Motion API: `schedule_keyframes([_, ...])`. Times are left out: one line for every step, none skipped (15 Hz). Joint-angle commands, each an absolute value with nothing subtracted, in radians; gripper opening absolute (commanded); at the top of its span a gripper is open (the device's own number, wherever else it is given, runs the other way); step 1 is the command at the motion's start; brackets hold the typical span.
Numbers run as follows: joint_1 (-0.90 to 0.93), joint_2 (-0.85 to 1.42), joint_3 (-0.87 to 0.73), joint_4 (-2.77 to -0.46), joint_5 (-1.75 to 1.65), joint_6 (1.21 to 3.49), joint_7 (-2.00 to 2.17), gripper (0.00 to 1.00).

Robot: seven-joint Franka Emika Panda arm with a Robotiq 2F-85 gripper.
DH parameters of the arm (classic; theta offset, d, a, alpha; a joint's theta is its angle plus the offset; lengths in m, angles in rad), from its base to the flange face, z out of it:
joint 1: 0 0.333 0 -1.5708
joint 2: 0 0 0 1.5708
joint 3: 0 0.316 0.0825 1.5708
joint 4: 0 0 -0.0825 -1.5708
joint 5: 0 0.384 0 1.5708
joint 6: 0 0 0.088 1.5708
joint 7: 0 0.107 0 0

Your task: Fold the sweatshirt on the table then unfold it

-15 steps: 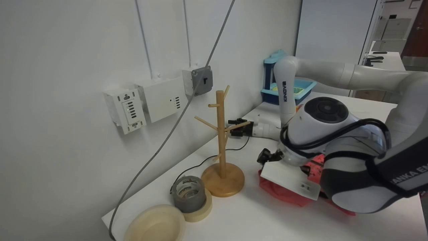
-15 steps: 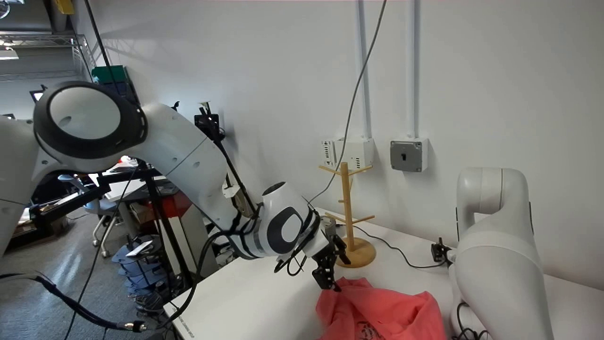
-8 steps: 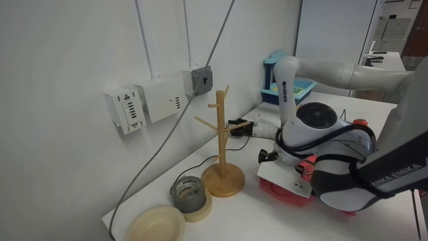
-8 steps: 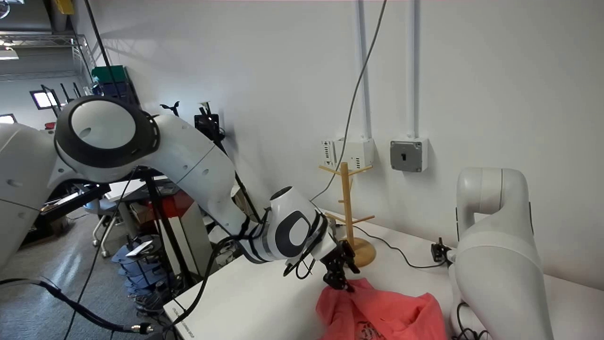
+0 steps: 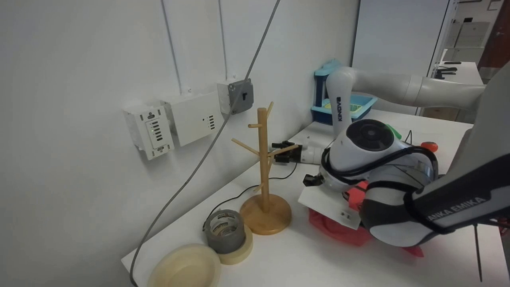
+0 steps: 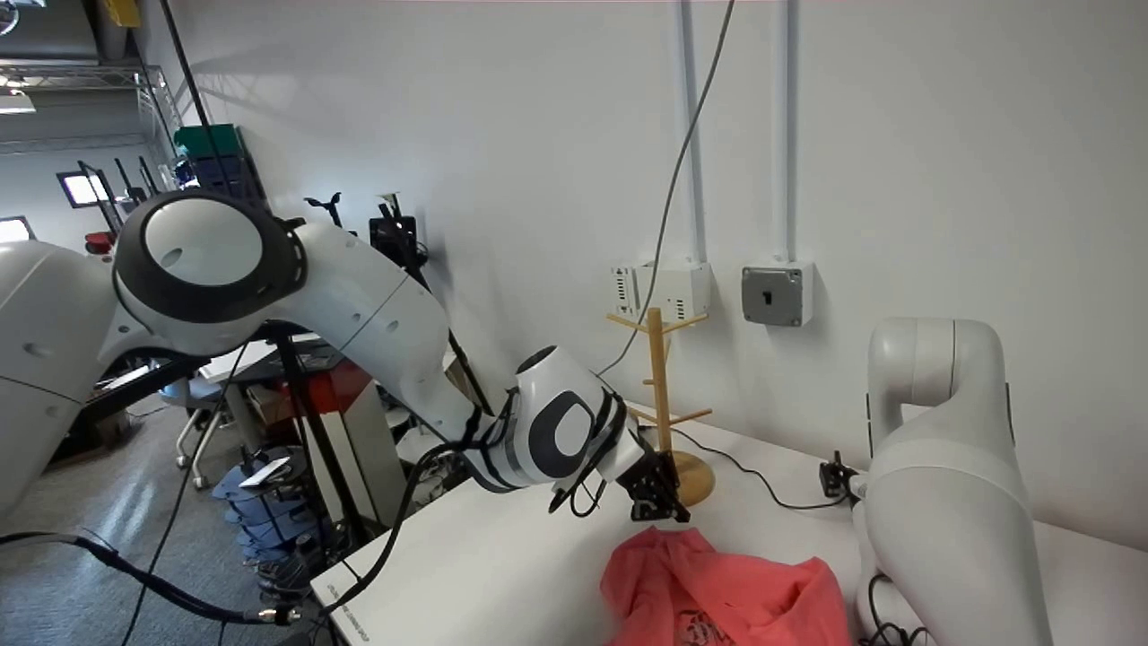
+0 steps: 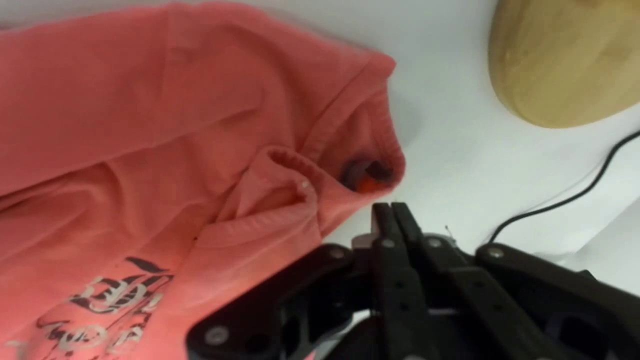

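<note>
The salmon-red sweatshirt (image 7: pixel 200 110) lies rumpled on the white table (image 7: pixel 450 170), its dark print (image 7: pixel 110 295) facing up in the wrist view. At one end a ribbed opening gapes, with a small orange and dark patch (image 7: pixel 367 184) inside. Just beyond that rim in the wrist view are the fingertips of my gripper (image 7: pixel 390 206), pressed together with no cloth between them. In an exterior view the gripper (image 6: pixel 673 517) hovers close above the far edge of the sweatshirt (image 6: pixel 717 583). My arm covers much of the sweatshirt (image 5: pixel 338 231) in an exterior view.
The wooden stand (image 6: pixel 659 404) rises close behind the gripper. Tape rolls (image 5: pixel 226 231) and a pale bowl (image 5: pixel 185 267) sit beyond it. Another robot arm (image 6: pixel 951 502) stands beside the sweatshirt. A black cable (image 7: pixel 560 205) runs over the table toward the wall.
My gripper's fingers have come together from a spread stance. The arm has shifted toward the wooden stand, and the gripper has moved with it at about the same height. The sweatshirt looks almost unchanged.
</note>
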State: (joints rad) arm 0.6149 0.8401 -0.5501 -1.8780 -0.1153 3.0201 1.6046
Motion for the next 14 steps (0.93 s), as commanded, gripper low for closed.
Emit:
schedule_keyframes([0.689,0.908,-0.645,-1.825,-0.056,3.123,1.658,0.00])
schedule_keyframes([0.703,0.916,-0.661,-1.816,-0.035,3.134,1.658,0.00])
schedule_keyframes([0.713,0.922,-0.670,-1.813,-0.012,3.147,1.650,0.00])
schedule_keyframes([0.728,0.937,-0.687,-1.806,0.011,3.169,1.645,0.00])
schedule_keyframes([0.738,0.949,-0.696,-1.799,0.037,3.176,1.640,0.00])
schedule_keyframes([0.745,0.959,-0.703,-1.792,0.062,3.178,1.634,0.00])
schedule_keyframes([0.752,0.967,-0.710,-1.788,0.083,3.181,1.629,0.00])
schedule_keyframes([0.750,0.966,-0.705,-1.787,0.098,3.169,1.617,0.00])
schedule_keyframes([0.754,0.972,-0.710,-1.785,0.110,3.171,1.612,0.00])
schedule_keyframes([0.751,0.971,-0.707,-1.785,0.114,3.166,1.601,0.00])
schedule_keyframes([0.742,0.960,-0.697,-1.787,0.110,3.147,1.580,0.00])
schedule_keyframes([0.737,0.946,-0.693,-1.795,0.099,3.133,1.555,0.00])
schedule_keyframes([0.729,0.930,-0.685,-1.802,0.092,3.122,1.531,0.00])
schedule_keyframes([0.721,0.911,-0.680,-1.810,0.083,3.109,1.500,0.00])
